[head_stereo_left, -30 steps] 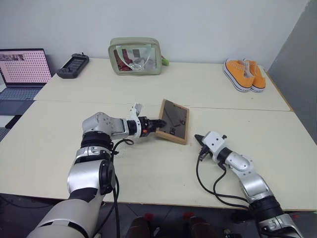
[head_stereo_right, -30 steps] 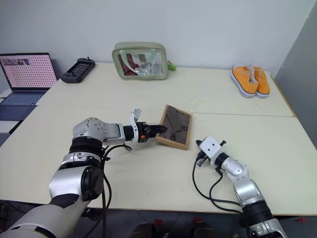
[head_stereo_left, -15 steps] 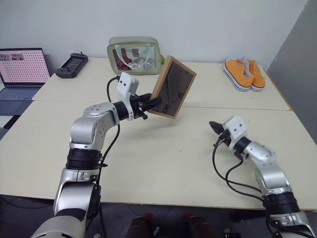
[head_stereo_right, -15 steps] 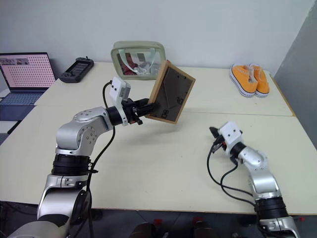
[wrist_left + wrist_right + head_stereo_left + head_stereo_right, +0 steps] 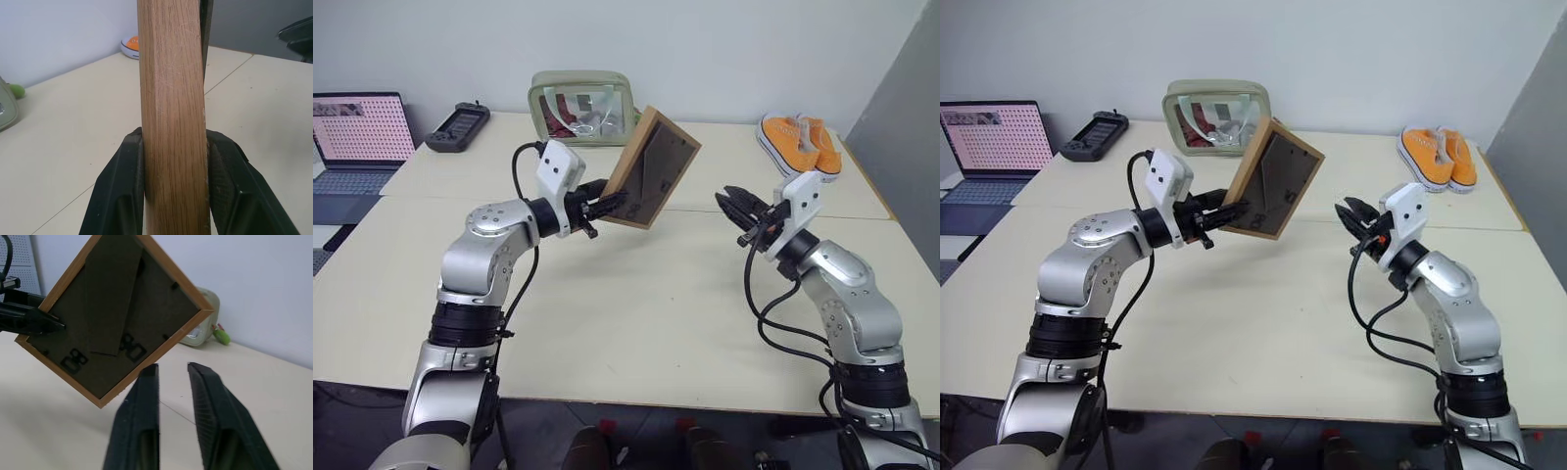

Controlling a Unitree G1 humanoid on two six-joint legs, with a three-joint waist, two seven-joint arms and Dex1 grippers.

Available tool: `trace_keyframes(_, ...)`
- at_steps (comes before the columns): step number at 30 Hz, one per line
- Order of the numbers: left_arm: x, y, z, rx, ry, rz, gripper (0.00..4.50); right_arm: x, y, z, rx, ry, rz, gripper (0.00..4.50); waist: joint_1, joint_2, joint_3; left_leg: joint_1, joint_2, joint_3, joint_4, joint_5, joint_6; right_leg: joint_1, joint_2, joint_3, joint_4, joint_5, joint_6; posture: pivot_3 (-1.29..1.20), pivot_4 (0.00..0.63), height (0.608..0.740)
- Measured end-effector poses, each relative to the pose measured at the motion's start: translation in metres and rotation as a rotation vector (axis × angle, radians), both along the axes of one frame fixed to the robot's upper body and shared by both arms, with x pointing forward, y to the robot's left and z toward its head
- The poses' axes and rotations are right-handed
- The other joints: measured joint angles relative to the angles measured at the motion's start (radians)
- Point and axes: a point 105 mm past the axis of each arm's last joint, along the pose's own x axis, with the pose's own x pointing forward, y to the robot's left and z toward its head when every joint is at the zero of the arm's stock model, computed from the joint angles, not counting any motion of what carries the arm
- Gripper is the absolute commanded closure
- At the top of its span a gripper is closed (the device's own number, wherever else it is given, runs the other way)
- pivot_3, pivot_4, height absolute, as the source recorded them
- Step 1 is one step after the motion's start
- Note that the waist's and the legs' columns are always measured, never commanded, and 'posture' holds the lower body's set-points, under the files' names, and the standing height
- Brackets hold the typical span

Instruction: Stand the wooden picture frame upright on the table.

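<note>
The wooden picture frame (image 5: 654, 168) hangs tilted in the air above the table (image 5: 636, 313), its dark back with the folded easel stand (image 5: 110, 303) turned towards my right side. My left gripper (image 5: 607, 204) is shut on the frame's lower left edge; in the left wrist view its black fingers (image 5: 122, 191) clamp the light-wood edge (image 5: 171, 98). To the right of the frame and a short gap away, my right gripper (image 5: 732, 201) is raised and points at it. That gripper (image 5: 172, 367) is open, with nothing between its fingers.
Along the far edge of the table stand a laptop (image 5: 357, 132), a black handheld controller (image 5: 457, 125), a green see-through pouch (image 5: 582, 98) and a pair of orange shoes (image 5: 800, 144). A seam (image 5: 783, 215) crosses the tabletop. A grey partition (image 5: 901, 117) stands at the right.
My left gripper has lifted the frame off the table and rolled it into a steep tilt. My right gripper has risen from the table to frame height and opened.
</note>
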Motion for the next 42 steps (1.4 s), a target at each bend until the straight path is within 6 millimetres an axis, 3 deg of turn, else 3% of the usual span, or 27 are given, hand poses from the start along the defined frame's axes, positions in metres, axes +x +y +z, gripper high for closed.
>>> trace_keyframes(3,-0.008,-0.011,0.002,-0.002,0.002,-0.062,3.18,0.002,0.005,0.003,-0.003,-0.006,0.012,1.95,-0.001,0.000,0.000,-0.001,0.000,0.000,0.000,0.000,0.000,-0.002,0.000,0.000,0.000,0.000,0.000,0.00,0.150,0.740)
trace_keyframes(11,-0.022,-0.026,-0.001,-0.020,0.059,-0.146,3.18,0.003,0.014,0.010,0.022,-0.014,0.044,1.95,-0.001,0.000,0.000,-0.002,0.000,0.000,0.000,0.000,0.000,-0.003,0.000,0.000,0.001,0.000,0.000,0.00,0.150,0.740)
trace_keyframes(21,-0.021,-0.026,-0.004,-0.024,0.074,-0.141,3.18,0.003,0.019,0.014,0.045,-0.003,0.065,1.95,-0.001,0.000,0.000,-0.002,0.000,0.000,0.000,0.000,0.000,-0.004,0.000,0.000,0.003,0.000,0.000,0.00,0.150,0.740)
trace_keyframes(26,-0.018,-0.031,-0.011,-0.028,0.094,-0.146,3.18,-0.002,0.030,0.021,0.057,-0.019,0.088,1.95,-0.002,0.000,0.000,-0.002,0.000,0.000,0.000,0.000,0.000,-0.004,0.000,0.000,0.003,0.000,0.000,0.00,0.150,0.740)
trace_keyframes(34,0.000,-0.030,-0.010,-0.040,0.078,-0.134,3.18,-0.011,0.033,0.029,0.064,-0.026,0.073,1.95,-0.001,0.000,0.000,-0.002,0.000,0.000,0.000,0.000,0.001,-0.004,0.000,0.000,0.003,0.000,0.000,0.00,0.150,0.740)
trace_keyframes(42,0.019,-0.026,-0.014,-0.050,0.097,-0.095,3.18,-0.016,0.023,0.022,0.059,0.003,0.039,1.95,-0.001,0.000,0.000,-0.006,0.000,0.000,0.001,0.001,0.001,-0.008,0.001,0.000,0.004,0.000,0.000,0.00,0.150,0.740)
